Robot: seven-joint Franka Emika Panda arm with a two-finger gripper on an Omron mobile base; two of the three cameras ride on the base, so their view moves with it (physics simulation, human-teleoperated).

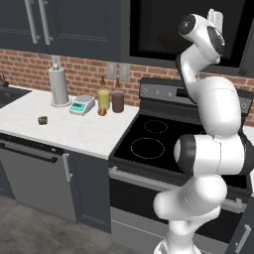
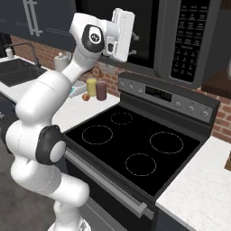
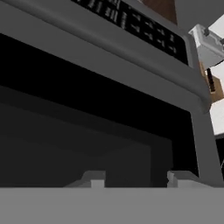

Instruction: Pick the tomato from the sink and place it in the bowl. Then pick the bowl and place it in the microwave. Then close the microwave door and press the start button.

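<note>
The microwave (image 2: 198, 67) hangs above the stove, and the microwave door (image 2: 145, 31) with its black glass window lies shut against it. My gripper (image 3: 136, 178) is raised close in front of that window, its two fingertips apart with nothing between them. The white hand (image 2: 122, 34) points at the door's left part; in the left base view the hand (image 1: 214, 20) sits before the dark window (image 1: 158, 30). The button panel (image 2: 189, 36) is to the right of the hand. The sink (image 2: 18, 70) lies far left. The tomato and the bowl are out of view.
A black cooktop (image 2: 131, 144) lies below the arm. On the white counter (image 1: 64, 129) stand a paper towel roll (image 1: 59, 85), a small scale (image 1: 82, 104), two jars (image 1: 110, 99), a small orange-brown ball (image 1: 102, 111) and a small dark object (image 1: 42, 119).
</note>
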